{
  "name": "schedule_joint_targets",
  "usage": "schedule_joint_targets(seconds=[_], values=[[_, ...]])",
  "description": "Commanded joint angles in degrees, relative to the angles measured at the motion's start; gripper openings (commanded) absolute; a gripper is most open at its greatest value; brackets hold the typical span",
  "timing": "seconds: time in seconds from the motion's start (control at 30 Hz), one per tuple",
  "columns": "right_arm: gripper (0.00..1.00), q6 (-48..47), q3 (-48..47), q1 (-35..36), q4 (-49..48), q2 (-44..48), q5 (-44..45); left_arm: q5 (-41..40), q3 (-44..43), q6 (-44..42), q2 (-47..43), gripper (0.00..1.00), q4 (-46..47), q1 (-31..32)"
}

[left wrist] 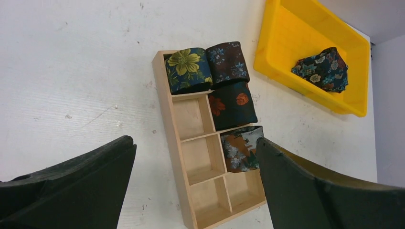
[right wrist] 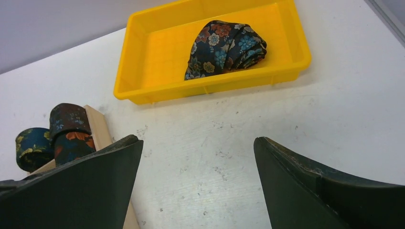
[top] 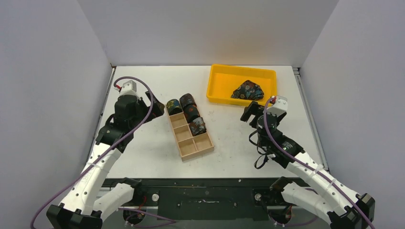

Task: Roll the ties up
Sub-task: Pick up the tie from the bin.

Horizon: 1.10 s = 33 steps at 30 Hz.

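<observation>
Left gripper (left wrist: 195, 142) hung left of the wooden box (top: 201, 143) — fingers (left wrist: 71, 191) wide apart, holding nothing | right gripper (right wrist: 198, 140) right of the box, gaping and empty | four rolled ties (top: 191, 113) sat in the box's far compartments | one bunched tie (top: 248, 90) lay in the yellow tray (top: 221, 83) beyond the box

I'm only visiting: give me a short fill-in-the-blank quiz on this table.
The wooden box holds ____ rolled ties. The bunched tie lies in the ____ tray. The left claw and right claw are both ____, holding nothing.
Missing: four; yellow; open.
</observation>
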State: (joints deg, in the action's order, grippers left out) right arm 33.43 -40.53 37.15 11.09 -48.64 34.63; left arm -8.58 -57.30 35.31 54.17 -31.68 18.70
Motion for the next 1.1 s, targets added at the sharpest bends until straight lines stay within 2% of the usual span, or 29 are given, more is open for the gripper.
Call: schedule_joint_targets(seconds=[0.0,0.2,0.4,0.5,0.57,0.73,0.9,1.07], values=[[0.9,-6.2,-1.0,-0.3,-1.7,-0.5,0.1,-1.0,4.2,-2.2,-3.8,0.96,6.4,-1.7],[0.9,-4.9,-8.7,-2.9,0.4,-10.4,-4.4,5.3,10.7,-0.9,-10.7,0.97,13.7,-5.4],[0.92,6.1,-14.1,-19.5,-10.0,-19.0,-19.5,6.3,11.1,0.3,-11.2,0.96,14.1,-4.8],[0.97,5.7,-18.4,-22.6,-15.9,-26.4,-16.2,7.3,12.5,0.8,-11.1,0.96,15.1,-4.9],[1.0,3.8,-25.1,-23.0,-15.1,-35.4,-13.9,8.3,13.0,1.0,-10.9,0.96,15.3,-5.1],[0.97,0.1,-38.3,-24.5,-8.6,-52.5,-12.1,9.9,12.8,0.8,-10.0,0.96,15.3,-5.6],[1.0,-3.1,-45.9,-25.2,-5.5,-63.0,-14.3,11.9,12.4,1.2,-8.2,0.97,15.2,-6.7],[0.99,-4.9,-51.3,-25.3,-2.7,-69.7,-14.3,14.7,12.7,1.7,-6.7,0.96,15.9,-7.3]])
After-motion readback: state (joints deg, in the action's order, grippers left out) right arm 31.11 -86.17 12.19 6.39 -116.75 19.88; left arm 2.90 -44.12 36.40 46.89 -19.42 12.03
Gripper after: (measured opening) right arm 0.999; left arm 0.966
